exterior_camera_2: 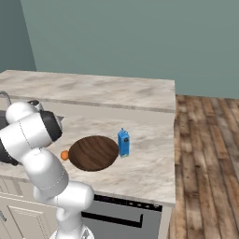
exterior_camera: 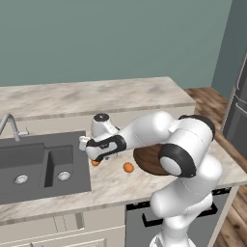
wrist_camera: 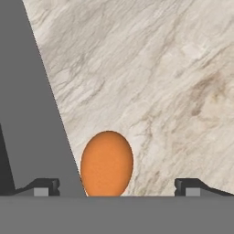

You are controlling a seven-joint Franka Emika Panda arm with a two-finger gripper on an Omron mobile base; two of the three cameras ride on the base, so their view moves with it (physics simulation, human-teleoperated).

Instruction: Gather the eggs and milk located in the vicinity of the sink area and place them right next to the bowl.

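Observation:
One orange-brown egg (wrist_camera: 107, 163) lies on the marble counter right by the sink rim (wrist_camera: 27, 114). My gripper (wrist_camera: 116, 187) hangs open straight above it, with the fingertips (wrist_camera: 43, 186) wide on either side and not touching it. In the left base view the gripper (exterior_camera: 98, 157) covers most of this egg (exterior_camera: 95, 163). A second egg (exterior_camera: 128, 167) lies against the near-left edge of the dark wooden bowl (exterior_camera: 147, 161). From the right, the bowl (exterior_camera_2: 93, 152) has that egg (exterior_camera_2: 64, 155) at its left and the blue milk carton (exterior_camera_2: 123, 143) upright at its right.
The dark double-basin sink (exterior_camera: 34, 166) with its silver faucet (exterior_camera: 9, 124) lies left of the gripper. A raised marble ledge (exterior_camera: 96, 96) runs along the back. The counter's front edge is close below the eggs, and my own arm (exterior_camera: 159, 135) arches over the bowl.

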